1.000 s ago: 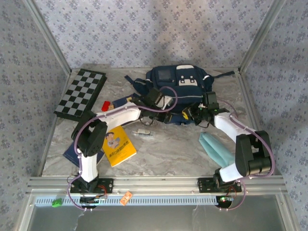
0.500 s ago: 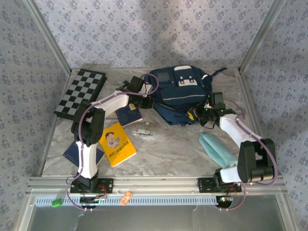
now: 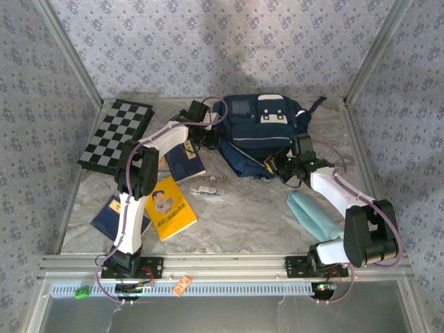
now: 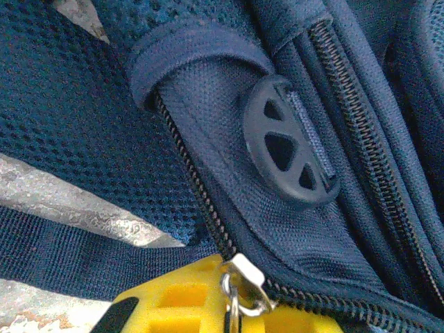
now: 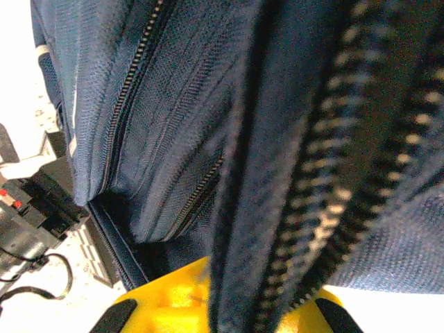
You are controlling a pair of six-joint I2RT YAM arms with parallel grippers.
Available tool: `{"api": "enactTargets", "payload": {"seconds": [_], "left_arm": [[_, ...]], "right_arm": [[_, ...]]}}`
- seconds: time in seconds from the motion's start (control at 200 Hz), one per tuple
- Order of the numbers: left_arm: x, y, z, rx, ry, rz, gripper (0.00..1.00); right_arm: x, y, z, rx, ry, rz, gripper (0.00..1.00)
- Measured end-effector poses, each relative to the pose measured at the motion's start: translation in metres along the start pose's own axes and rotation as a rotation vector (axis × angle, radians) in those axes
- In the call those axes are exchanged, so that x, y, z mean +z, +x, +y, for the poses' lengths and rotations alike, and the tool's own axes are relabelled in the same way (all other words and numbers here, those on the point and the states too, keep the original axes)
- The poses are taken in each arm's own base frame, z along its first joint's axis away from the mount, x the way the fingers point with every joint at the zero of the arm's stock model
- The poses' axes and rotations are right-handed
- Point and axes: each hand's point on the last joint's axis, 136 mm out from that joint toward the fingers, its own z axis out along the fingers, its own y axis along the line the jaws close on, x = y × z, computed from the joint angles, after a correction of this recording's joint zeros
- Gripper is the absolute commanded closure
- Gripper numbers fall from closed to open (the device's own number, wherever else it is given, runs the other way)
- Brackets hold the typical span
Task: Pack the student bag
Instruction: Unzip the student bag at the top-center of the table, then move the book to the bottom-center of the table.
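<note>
Near: yellow book [image 3: 171, 208] on L, teal cloth [image 3: 312, 211] on R, both flat on the tabletop [image 3: 243, 215]. Further back, R pincer [image 5: 239, 312] is pressed tight on the near edge of the bag [image 3: 260, 135]. L pincer [image 4: 232, 318] pinches the zip pull [image 4: 244, 275] on its left side. The bag sits at the back, in the middle. Chessboard [image 3: 116, 134] is at back L.

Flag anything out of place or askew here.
Nothing is spilled or damaged. The student bag lies slumped, pinched at its sides by the left gripper and right gripper. A yellow book lies loose nearby.
</note>
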Motion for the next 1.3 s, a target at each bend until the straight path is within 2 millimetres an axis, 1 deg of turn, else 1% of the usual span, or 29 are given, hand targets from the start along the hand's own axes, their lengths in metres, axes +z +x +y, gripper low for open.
{"api": "enactTargets", "payload": {"seconds": [0.025, 0.05, 0.09, 0.14, 0.195, 0.235, 0.255, 0.33, 0.37, 0.41, 0.48, 0.535, 0.62, 0.669, 0.719, 0.724, 0.759, 0.834, 0.914, 0.974, 0.994, 1.014, 1.084, 1.239, 1.299], "left_arm": [[0.000, 0.000, 0.000, -0.001, -0.002, 0.001, 0.99], [0.000, 0.001, 0.001, -0.001, -0.003, 0.004, 0.93], [0.000, 0.001, 0.001, -0.003, -0.004, 0.005, 0.82], [-0.001, 0.000, 0.004, -0.006, -0.006, 0.002, 0.71], [-0.006, -0.001, 0.012, -0.034, -0.019, -0.009, 0.62], [-0.014, -0.001, 0.019, -0.055, -0.026, -0.019, 0.57], [-0.018, 0.000, 0.022, -0.064, -0.029, -0.023, 0.56], [-0.044, 0.007, 0.033, -0.112, -0.041, -0.046, 0.53], [-0.060, 0.012, 0.034, -0.131, -0.039, -0.070, 0.52], [-0.080, 0.020, 0.031, -0.150, -0.028, -0.098, 0.50], [-0.107, 0.032, 0.020, -0.171, -0.002, -0.137, 0.49], [-0.127, 0.043, 0.011, -0.183, 0.021, -0.172, 0.47], [-0.149, 0.063, 0.003, -0.212, 0.043, -0.202, 0.43], [-0.157, 0.076, 0.004, -0.238, 0.046, -0.209, 0.42], [-0.163, 0.090, 0.005, -0.258, 0.043, -0.210, 0.40], [-0.164, 0.095, 0.006, -0.265, 0.041, -0.206, 0.40], [-0.168, 0.105, 0.008, -0.278, 0.033, -0.200, 0.39], [-0.174, 0.125, 0.013, -0.295, 0.005, -0.183, 0.37], [-0.182, 0.151, 0.019, -0.319, -0.031, -0.168, 0.36], [-0.185, 0.169, 0.025, -0.346, -0.059, -0.159, 0.34], [-0.186, 0.176, 0.028, -0.358, -0.071, -0.153, 0.34], [-0.187, 0.182, 0.031, -0.368, -0.083, -0.147, 0.34], [-0.187, 0.202, 0.042, -0.410, -0.131, -0.124, 0.33], [-0.183, 0.243, 0.066, -0.503, -0.230, -0.081, 0.28], [-0.183, 0.253, 0.078, -0.539, -0.277, -0.064, 0.26]], "right_arm": [[0.001, 0.001, -0.001, 0.000, 0.001, -0.001, 0.98], [0.002, 0.002, 0.000, -0.002, 0.000, 0.000, 0.94], [0.003, 0.003, 0.000, -0.005, -0.001, 0.002, 0.88], [0.005, 0.003, 0.000, -0.008, 0.002, 0.005, 0.77], [0.006, 0.003, -0.002, -0.019, 0.011, 0.004, 0.66], [0.007, 0.002, -0.004, -0.029, 0.017, 0.004, 0.59], [0.007, 0.002, -0.004, -0.033, 0.020, 0.003, 0.57], [0.005, 0.002, -0.004, -0.067, 0.021, -0.001, 0.49], [0.001, 0.003, -0.004, -0.085, 0.025, -0.006, 0.43], [-0.004, 0.004, -0.003, -0.113, 0.022, -0.010, 0.37], [-0.013, 0.006, 0.003, -0.167, 0.001, -0.018, 0.32], [-0.019, 0.009, 0.008, -0.228, -0.014, -0.020, 0.29], [-0.021, 0.023, 0.010, -0.318, -0.010, 0.012, 0.26], [-0.020, 0.033, 0.009, -0.368, -0.005, 0.041, 0.25], [-0.017, 0.049, 0.008, -0.433, 0.000, 0.082, 0.24], [-0.017, 0.051, 0.008, -0.437, 0.001, 0.086, 0.24], [-0.016, 0.062, 0.008, -0.479, 0.000, 0.115, 0.24], [-0.014, 0.085, 0.010, -0.563, -0.002, 0.166, 0.24], [-0.011, 0.112, 0.018, -0.660, -0.010, 0.216, 0.29], [-0.007, 0.131, 0.025, -0.722, -0.020, 0.248, 0.32], [-0.004, 0.140, 0.028, -0.749, -0.024, 0.266, 0.34], [-0.003, 0.144, 0.029, -0.759, -0.024, 0.273, 0.36], [0.008, 0.166, 0.031, -0.811, -0.022, 0.317, 0.40], [0.035, 0.205, 0.024, -0.873, 0.009, 0.400, 0.49], [0.044, 0.216, 0.019, -0.890, 0.022, 0.425, 0.49]]}}
